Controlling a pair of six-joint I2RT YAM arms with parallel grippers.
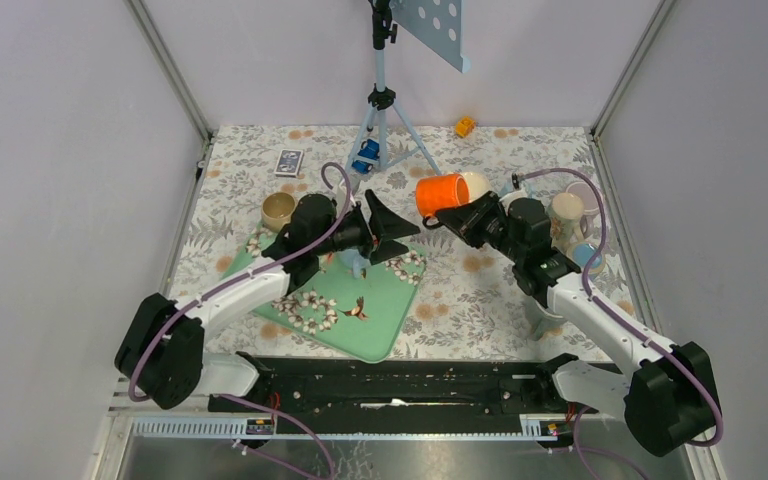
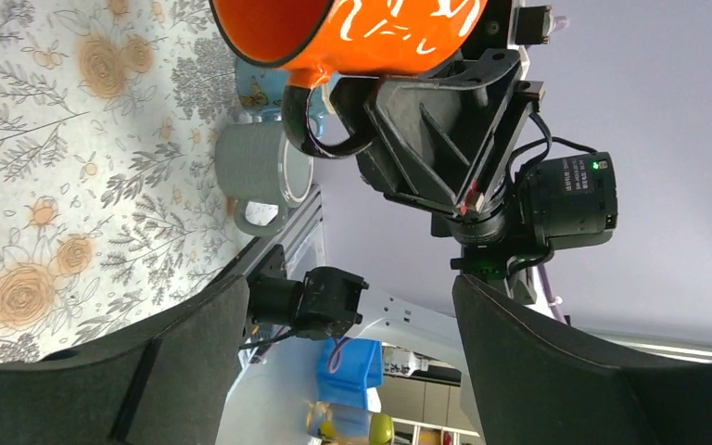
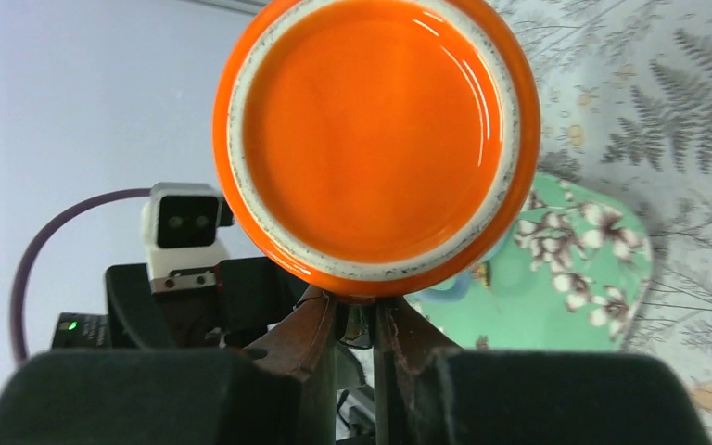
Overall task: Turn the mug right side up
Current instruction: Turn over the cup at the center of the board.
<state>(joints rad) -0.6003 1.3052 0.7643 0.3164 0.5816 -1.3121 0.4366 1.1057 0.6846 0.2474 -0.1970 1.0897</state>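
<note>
The right gripper point(image 1: 452, 221) pinches the sideways orange mug point(image 1: 441, 193) by its handle. At its 8 o'clock, the left gripper point(image 1: 396, 231) gapes empty.

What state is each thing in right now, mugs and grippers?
orange mug: off the table, on its side, base toward the right wrist camera
right gripper: shut on the orange mug
left gripper: open, empty
tan cup: upright on the table, mouth up
</note>
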